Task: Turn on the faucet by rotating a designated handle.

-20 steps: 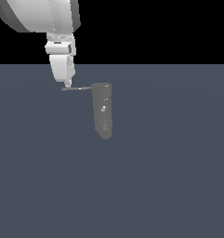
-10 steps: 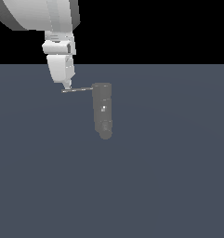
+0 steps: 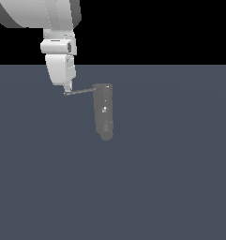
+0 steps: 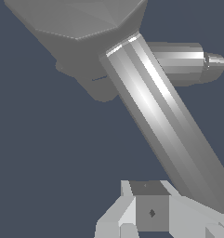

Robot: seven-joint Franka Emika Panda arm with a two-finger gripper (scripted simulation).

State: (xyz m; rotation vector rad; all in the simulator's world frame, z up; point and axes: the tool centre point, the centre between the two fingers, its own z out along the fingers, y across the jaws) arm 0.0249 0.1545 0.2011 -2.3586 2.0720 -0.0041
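In the exterior view, the faucet [image 3: 104, 110] is a dark grey column lying on the grey floor, its rounded end toward the camera. The handle [image 3: 80, 91], a thin grey rod, juts from the faucet's top toward the exterior view's left. My gripper [image 3: 67, 88] hangs from the white arm with its narrow tip at the rod's free end, fingers together and nothing held. In the wrist view the handle [image 4: 164, 125] crosses the frame as a thick shiny bar. The faucet [image 4: 81, 32] sits behind the bar, and one of my fingers [image 4: 150, 211] shows next to the bar.
A flat dark grey floor [image 3: 170, 187] spreads all around the faucet. The white arm's bulky upper link [image 3: 34, 11] fills the corner above the gripper.
The gripper has drifted slightly toward the exterior view's left, staying at the rod's tip. The handle's free end has dipped a little, and the faucet body has not moved.
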